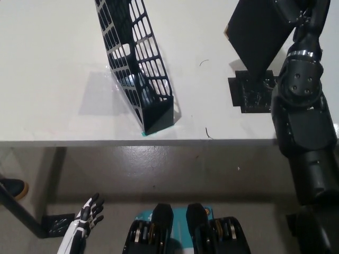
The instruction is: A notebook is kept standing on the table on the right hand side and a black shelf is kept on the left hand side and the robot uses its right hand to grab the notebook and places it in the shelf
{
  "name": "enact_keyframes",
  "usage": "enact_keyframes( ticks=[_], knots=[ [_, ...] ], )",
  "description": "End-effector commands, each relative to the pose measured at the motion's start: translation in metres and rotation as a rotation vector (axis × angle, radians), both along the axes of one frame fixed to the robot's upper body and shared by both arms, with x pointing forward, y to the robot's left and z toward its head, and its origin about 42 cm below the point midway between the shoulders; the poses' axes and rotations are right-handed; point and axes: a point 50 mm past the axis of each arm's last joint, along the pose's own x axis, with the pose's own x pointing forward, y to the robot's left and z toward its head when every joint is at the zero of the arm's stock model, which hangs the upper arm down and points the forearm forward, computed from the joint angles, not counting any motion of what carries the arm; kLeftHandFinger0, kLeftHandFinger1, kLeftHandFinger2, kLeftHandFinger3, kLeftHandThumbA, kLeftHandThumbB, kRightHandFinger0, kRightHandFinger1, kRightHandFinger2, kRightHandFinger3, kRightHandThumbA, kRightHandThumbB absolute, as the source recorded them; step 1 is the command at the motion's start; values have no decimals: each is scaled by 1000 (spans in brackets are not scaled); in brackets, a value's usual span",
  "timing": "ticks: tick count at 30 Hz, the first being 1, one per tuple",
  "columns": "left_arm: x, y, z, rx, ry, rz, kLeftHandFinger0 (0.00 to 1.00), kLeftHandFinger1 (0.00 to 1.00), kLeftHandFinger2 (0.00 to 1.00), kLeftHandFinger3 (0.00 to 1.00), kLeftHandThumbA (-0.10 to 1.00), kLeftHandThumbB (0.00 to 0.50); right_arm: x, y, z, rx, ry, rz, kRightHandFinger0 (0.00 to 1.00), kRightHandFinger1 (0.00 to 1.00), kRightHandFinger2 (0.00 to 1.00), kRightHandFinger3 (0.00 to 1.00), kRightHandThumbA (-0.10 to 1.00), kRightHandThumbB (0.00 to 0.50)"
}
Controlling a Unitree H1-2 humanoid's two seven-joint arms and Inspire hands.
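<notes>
The black notebook [257, 32] hangs tilted above the table at the upper right, held by my black right hand [301, 9], which is shut on its right side near the picture's top edge. The black wire shelf [136, 61] stands on the white table [53, 63] left of centre, its open top running toward the far side. The notebook is well to the right of the shelf and apart from it. My white left hand [87, 216] rests low at the lower left, below the table edge, fingers apart and holding nothing.
A black square patch [249, 94] lies on the table under the lifted notebook. The table's front edge [159, 142] runs across the middle of the picture. A person's shoe [11, 187] shows on the floor at far left.
</notes>
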Motion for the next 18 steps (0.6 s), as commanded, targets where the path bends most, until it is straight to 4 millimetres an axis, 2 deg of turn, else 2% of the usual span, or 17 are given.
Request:
enact_keyframes(
  ticks=[1, 3, 6, 14, 18],
  knots=[
    [3, 1, 6, 20, -44, -42, 1000, 1000, 1000, 1000, 1000, 497, -97, 71, 162, -248, -540, 27, 0, 244, 653, 760, -100, 118],
    [3, 2, 6, 22, -43, -39, 1000, 1000, 1000, 1000, 1000, 498, -108, 82, 167, -239, -575, 59, 0, 219, 627, 734, -100, 129],
    [3, 2, 7, 26, -46, -45, 1000, 1000, 1000, 1000, 1000, 488, -122, 99, 172, -242, -611, 107, 0, 197, 605, 735, -100, 121],
    [4, 1, 10, 30, -45, -43, 1000, 1000, 1000, 1000, 1000, 493, -131, 140, 186, -257, -623, 145, 0, 162, 573, 730, -100, 138],
    [5, 1, 10, 31, -47, -47, 1000, 1000, 1000, 1000, 1000, 495, -128, 155, 192, -259, -605, 170, 0, 140, 557, 718, -100, 137]
  ],
)
